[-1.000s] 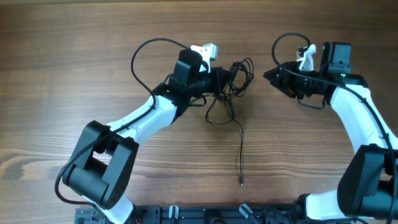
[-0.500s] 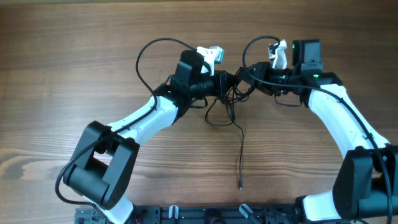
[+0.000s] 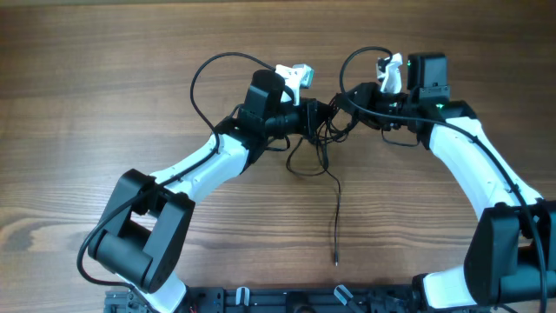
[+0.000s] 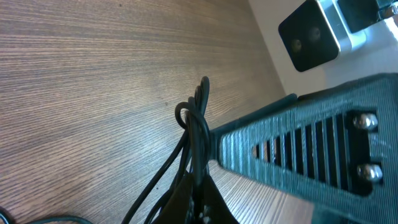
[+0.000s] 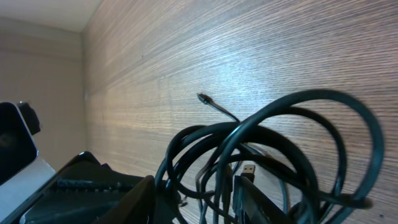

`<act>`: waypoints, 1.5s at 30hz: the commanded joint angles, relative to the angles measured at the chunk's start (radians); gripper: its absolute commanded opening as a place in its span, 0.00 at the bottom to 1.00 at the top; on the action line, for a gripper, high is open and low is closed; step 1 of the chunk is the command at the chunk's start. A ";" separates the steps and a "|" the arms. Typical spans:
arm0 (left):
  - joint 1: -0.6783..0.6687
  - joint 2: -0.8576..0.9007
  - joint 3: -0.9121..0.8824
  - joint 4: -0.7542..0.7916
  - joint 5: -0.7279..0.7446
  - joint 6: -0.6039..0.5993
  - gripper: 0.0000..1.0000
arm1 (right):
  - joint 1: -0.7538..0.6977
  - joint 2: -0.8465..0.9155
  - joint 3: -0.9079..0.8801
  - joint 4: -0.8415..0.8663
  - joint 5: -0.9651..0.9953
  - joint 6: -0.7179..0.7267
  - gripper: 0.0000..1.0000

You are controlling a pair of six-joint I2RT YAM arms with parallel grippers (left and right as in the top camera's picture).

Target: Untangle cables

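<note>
Since pinned on one side already, calls for a pull from the other side only. Finds the cables point(image 3: 323, 122) bunched in the air above the table point(image 3: 87, 78) toward its far middle, squeezed between the two wrists, with one loose tail point(image 3: 336, 209) trailing toward the near edge and ending in a small plug point(image 3: 335, 258). Shows the left jaws clenched on several strands at the knot's left flank (in the left wrist view, cords run straight down into the closed tips). Puts the right jaws hard against the knot's right flank, part spread, with loops standing up between the fingers point(image 5: 118, 199); cannot tell whether pinching any strand or merely straddling them. Sets the line that matters left to right across the table: knot in the middle, left jaws just to its left, right jaws just to its right, neither side noticeably nearer. Judged from that, wants the right jaws to close on one outer loop and draw rightward, away from the left hold, along that same axis. Leaves the loose tail lying crosswise to that line (near to far), free of either arm, so probably drags along behind. Risks tightening the knot if gripping a whole handful rather than a single loop.
</note>
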 commanded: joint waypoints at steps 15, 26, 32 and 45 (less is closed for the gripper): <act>0.044 -0.030 0.006 0.047 0.155 -0.039 0.04 | 0.050 0.054 -0.008 -0.011 0.090 0.068 0.34; 0.034 -0.030 0.006 0.100 0.166 -0.118 0.04 | 0.076 0.121 -0.008 0.084 0.069 0.260 0.31; 0.064 -0.030 0.006 -0.015 0.071 -0.087 0.04 | -0.033 0.095 -0.008 0.111 -0.194 0.179 0.04; 0.131 -0.030 0.006 -0.330 -0.074 0.021 0.04 | -0.602 0.036 -0.008 0.483 -0.690 0.237 0.04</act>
